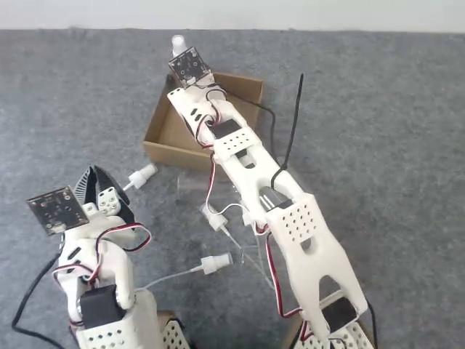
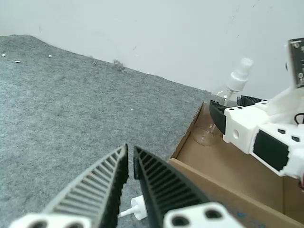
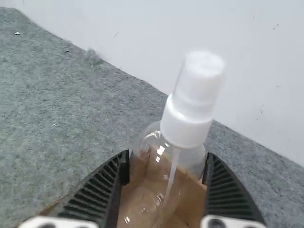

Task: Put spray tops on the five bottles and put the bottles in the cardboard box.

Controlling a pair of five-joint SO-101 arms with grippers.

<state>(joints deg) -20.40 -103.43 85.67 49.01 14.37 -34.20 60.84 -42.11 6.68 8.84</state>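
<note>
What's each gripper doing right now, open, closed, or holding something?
Left gripper: closed, holding nothing.
Right gripper: open around a clear spray-topped bottle at the cardboard box.

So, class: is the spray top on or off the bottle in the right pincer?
On: the white spray top sits on the neck of the bottle, its tube running down inside.
</note>
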